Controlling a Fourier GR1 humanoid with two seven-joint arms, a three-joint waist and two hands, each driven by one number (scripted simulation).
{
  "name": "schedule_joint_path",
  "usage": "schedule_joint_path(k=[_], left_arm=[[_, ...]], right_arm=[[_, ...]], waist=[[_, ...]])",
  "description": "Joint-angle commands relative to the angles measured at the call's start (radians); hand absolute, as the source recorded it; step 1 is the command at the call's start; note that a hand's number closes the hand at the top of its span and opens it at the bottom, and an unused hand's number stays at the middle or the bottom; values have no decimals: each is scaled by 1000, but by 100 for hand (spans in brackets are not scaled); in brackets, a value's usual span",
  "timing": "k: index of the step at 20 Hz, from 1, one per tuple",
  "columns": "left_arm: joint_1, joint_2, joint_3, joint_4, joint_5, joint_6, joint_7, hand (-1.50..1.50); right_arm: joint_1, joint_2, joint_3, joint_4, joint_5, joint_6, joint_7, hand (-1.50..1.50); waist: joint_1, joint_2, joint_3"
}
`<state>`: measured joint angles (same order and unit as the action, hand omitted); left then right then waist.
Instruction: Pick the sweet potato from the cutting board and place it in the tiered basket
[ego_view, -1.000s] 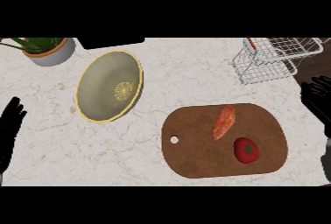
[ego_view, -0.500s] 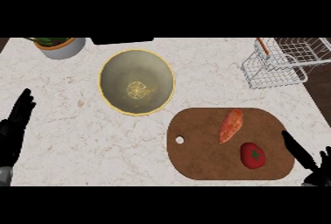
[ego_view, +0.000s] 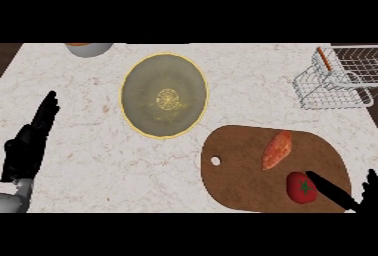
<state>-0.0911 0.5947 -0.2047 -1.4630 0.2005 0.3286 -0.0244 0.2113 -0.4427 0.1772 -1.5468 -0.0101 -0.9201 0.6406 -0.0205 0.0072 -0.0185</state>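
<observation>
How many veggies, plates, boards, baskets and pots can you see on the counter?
Vegetables: 2, an orange sweet potato and a red tomato
Brown wooden cutting boards: 1
Yellow-rimmed grey plates: 1
White wire baskets: 1
Grey pots: 1
Total: 6

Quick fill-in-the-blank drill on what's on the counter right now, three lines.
1. The sweet potato lies on the ____.
2. The red item near the right hand is a ____.
3. The left hand rests open at the view's ____ edge.

Missing words: cutting board; tomato; left
</observation>
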Motion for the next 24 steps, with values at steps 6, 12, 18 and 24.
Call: schedule_joint_path(k=[6, 12, 18, 24], left_arm=[[-89, -42, -38, 10, -42, 29, 75, 0], [-101, -50, -48, 27, -56, 11, 73, 0], [-102, -71, -47, 37, -69, 20, 58, 0], [-120, -74, -46, 38, -77, 14, 77, 0]], right_arm=[[-114, -231, 20, -160, 88, 75, 631, -150], [-221, -240, 60, -152, 97, 165, 843, -150], [-249, -262, 74, -108, 41, 214, 847, -150], [-297, -226, 159, -61, 49, 175, 848, -150]], waist=[[25, -2, 7], [42, -3, 11], [34, -4, 10], [39, -4, 10]])
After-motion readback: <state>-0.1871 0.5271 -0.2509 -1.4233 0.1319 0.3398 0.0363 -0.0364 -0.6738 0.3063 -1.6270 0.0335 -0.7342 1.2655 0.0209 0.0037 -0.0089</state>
